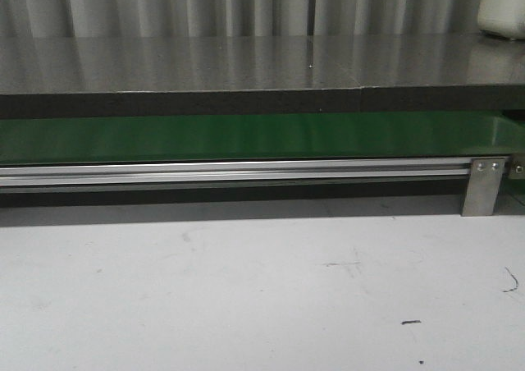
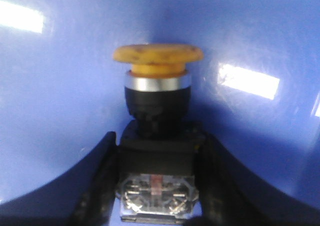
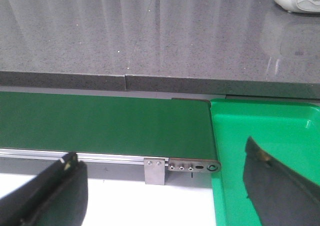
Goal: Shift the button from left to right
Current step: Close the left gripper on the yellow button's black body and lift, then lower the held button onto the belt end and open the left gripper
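Observation:
The button (image 2: 157, 93) has a round orange-yellow cap, a silver ring and a black body with clear contacts. In the left wrist view it stands inside a blue container (image 2: 55, 91). My left gripper (image 2: 157, 153) is shut on the button's black body, one black finger (image 2: 102, 176) on each side. My right gripper (image 3: 159, 150) is open and empty, above the white table by the right end of the green belt (image 3: 100, 121). One of its fingers (image 3: 280, 186) hangs over a green tray (image 3: 270, 126). The front view shows neither the button nor the grippers.
The green belt (image 1: 246, 137) runs across the front view behind an aluminium rail (image 1: 230, 172) with a metal bracket (image 1: 482, 186). A grey stone counter (image 1: 246, 63) lies behind it, with a white object (image 1: 504, 6) at its far right. A white table (image 1: 246, 289) is in front.

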